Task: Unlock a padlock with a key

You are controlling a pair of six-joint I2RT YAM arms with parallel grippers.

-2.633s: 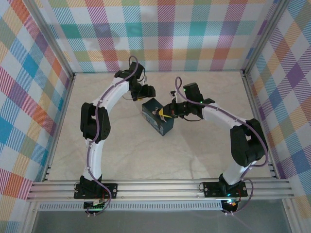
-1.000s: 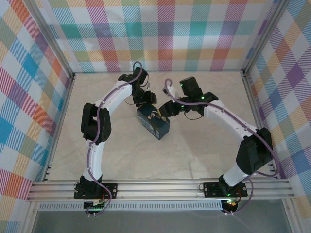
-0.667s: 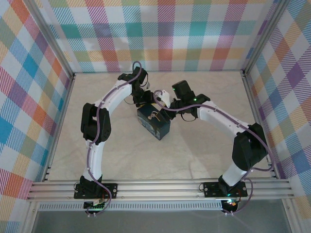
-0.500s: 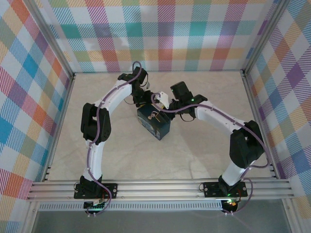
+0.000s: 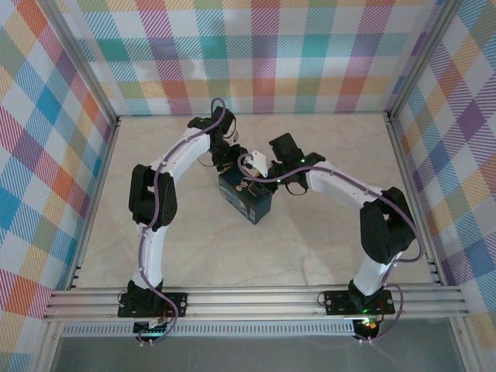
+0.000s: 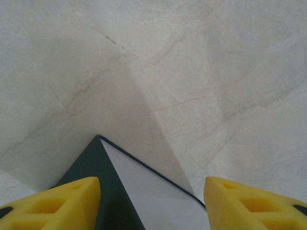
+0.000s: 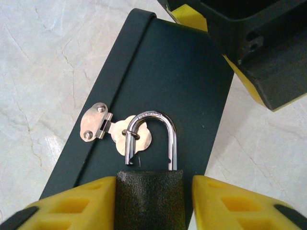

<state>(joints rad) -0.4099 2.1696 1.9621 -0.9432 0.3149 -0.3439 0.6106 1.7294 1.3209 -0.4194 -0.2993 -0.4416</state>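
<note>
The padlock [image 7: 149,196] lies on the dark tin [image 7: 182,72]. Its textured dark body sits squarely between my right gripper's [image 7: 153,203] yellow fingers [image 7: 72,201]; the left pad touches it and a thin slit shows at the right pad. The silver shackle [image 7: 171,134] passes through the hasp ring, and its left leg stands free of the body with the notch showing. The key is hidden. My left gripper [image 6: 152,203] straddles a far corner of the tin [image 6: 144,201], both yellow pads against its edges. From above, both grippers meet at the tin [image 5: 252,203].
A small silver hasp plate [image 7: 95,122] is riveted to the tin lid beside the shackle. The left gripper's black housing [image 7: 249,52] looms just beyond the tin's far end. Marble tabletop [image 5: 310,248] lies all round, enclosed by plaid walls [image 5: 46,155].
The tin shifted left and turned early on. The right gripper then turned over the lid and settled round the padlock body. The left gripper stayed at the tin's far corner.
</note>
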